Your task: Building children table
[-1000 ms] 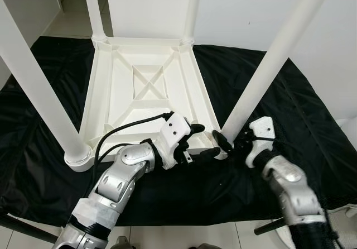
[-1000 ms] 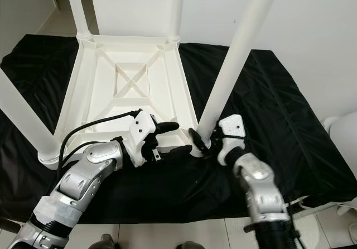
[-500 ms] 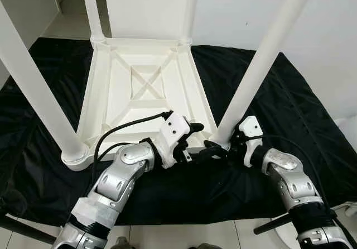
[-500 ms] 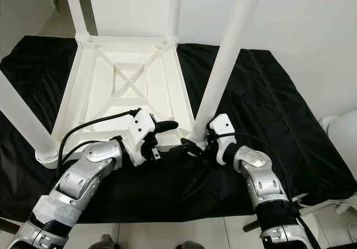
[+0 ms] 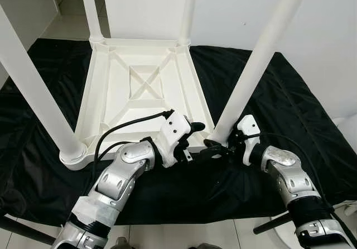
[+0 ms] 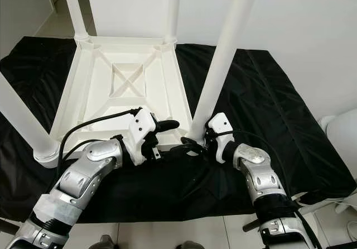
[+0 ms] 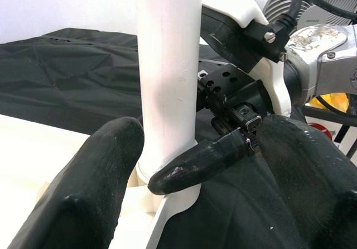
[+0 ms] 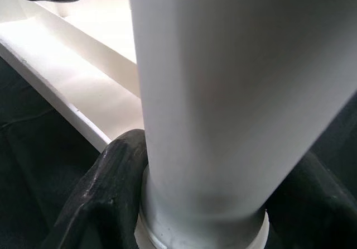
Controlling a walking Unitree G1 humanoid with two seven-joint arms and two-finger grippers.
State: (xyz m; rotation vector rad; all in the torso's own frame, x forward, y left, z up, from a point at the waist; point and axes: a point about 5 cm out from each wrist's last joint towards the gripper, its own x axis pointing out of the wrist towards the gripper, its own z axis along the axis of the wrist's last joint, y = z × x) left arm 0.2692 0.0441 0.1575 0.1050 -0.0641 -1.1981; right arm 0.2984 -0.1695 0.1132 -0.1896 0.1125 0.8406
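Black sheet [image 5: 290, 101] on work table, tiled floor [image 5: 67, 23], white walls, upturned table [image 5: 139, 87], right jaws around table leg [image 5: 254, 73], left jaws spread.

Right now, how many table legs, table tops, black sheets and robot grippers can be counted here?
White table legs: 4
White upturned table top: 1
Black sheet: 1
Grippers, left gripper and right gripper: 2
Total: 8

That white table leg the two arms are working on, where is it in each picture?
Left eye view: the leg slants up from bottom centre to top right.
Right eye view: leg, right of centre.
Left wrist view: upright, centre-left.
Right wrist view: close up, centre.
Shared landmark: its socket on the upturned tabletop corner.
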